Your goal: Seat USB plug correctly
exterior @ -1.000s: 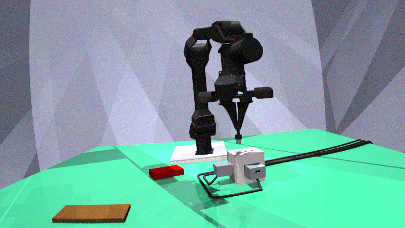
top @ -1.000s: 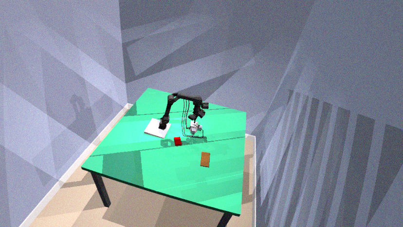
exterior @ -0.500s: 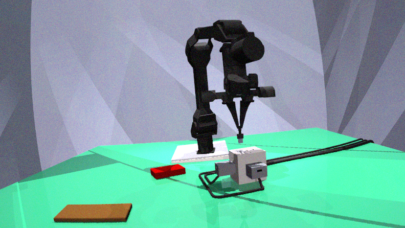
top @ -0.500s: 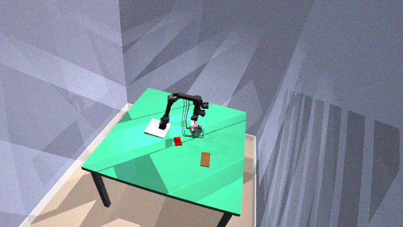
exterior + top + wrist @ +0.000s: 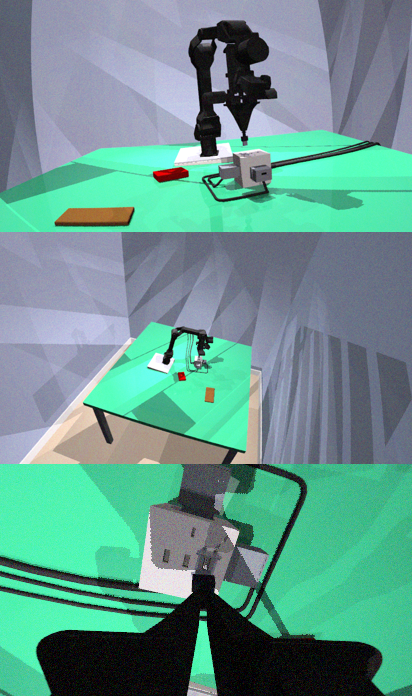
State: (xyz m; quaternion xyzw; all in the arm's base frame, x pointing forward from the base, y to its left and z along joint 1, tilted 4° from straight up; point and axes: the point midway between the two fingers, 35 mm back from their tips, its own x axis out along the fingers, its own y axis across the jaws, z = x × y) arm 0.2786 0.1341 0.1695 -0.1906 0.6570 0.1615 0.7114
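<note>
My gripper (image 5: 199, 356) (image 5: 244, 132) (image 5: 203, 598) points straight down and is shut on the black-bodied USB plug (image 5: 244, 139) (image 5: 203, 583). The plug's metal end points down. In the exterior view there is a small gap between it and the top of the white power cube (image 5: 195, 364) (image 5: 244, 173) (image 5: 146, 574), so the plug is out of the socket. The wrist view shows several dark slots in the cube's top. The plug and its metal end cover part of that top, and I cannot tell which way round the plug is.
Grey adapters (image 5: 227, 172) (image 5: 260, 174) (image 5: 206, 483) (image 5: 249, 566) stick out of two cube sides. Black cables (image 5: 317, 156) (image 5: 75, 580) run beside the cube. A red block (image 5: 181, 376) (image 5: 170, 174) and a brown slab (image 5: 209, 395) (image 5: 95, 216) lie on the green table (image 5: 129, 393).
</note>
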